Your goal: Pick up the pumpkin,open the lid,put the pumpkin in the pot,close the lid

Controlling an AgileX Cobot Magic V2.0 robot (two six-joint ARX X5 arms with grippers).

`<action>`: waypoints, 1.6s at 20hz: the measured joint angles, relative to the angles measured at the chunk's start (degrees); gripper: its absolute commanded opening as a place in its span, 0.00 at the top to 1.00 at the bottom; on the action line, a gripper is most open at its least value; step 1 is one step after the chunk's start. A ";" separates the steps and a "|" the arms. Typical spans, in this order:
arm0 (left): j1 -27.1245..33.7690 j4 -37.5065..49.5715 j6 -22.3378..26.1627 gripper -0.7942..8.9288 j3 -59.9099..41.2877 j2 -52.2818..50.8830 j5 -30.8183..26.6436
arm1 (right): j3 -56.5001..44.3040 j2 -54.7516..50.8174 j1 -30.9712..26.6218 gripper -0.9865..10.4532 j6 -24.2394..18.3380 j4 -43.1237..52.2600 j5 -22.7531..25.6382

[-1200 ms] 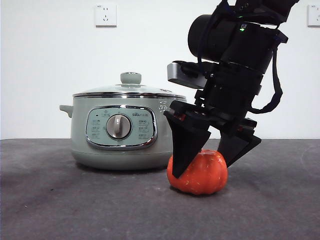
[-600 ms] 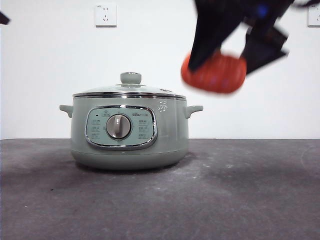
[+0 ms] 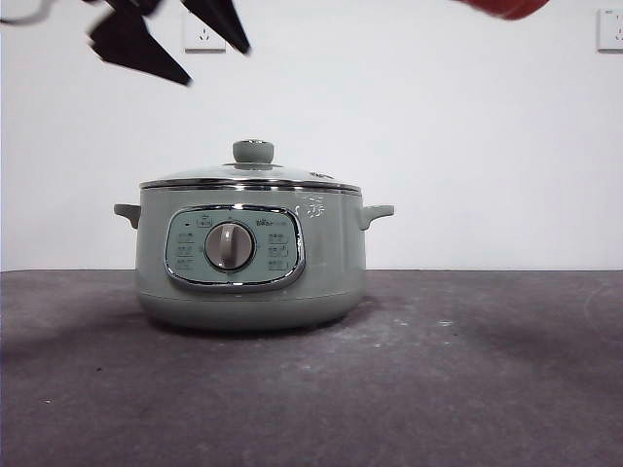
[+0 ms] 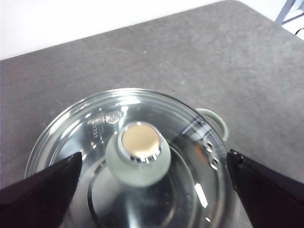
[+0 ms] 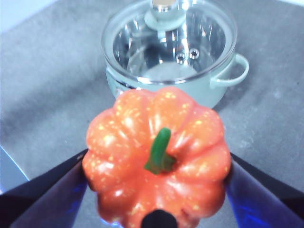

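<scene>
Pumpkin [image 5: 156,161] clamped in right gripper [image 5: 156,190], lifted off bench [image 3: 467,370] since second ago, now only sliver at upper right of front frame; left gripper [image 4: 152,190], jaws apart, newly arrived above lid [image 4: 137,152]; lid on pot [image 3: 251,255]; opening likely next.

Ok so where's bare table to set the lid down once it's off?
Bare grey table lies beside the pot and along the near edge. Above the lid it is crowded: the left gripper, jaws open, is still above and to the left of its knob.
</scene>
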 measured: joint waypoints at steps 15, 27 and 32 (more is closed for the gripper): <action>-3.13 3.61 2.03 0.32 5.07 15.34 -4.96 | 0.00 -0.90 0.00 0.92 1.84 -0.17 0.22; -3.26 2.84 3.21 0.93 5.31 15.23 -5.64 | 0.00 -0.90 0.00 0.92 1.84 -0.22 1.27; -3.26 2.89 3.34 0.93 5.31 15.23 -5.64 | 0.00 -0.90 0.00 0.92 1.84 -0.28 1.27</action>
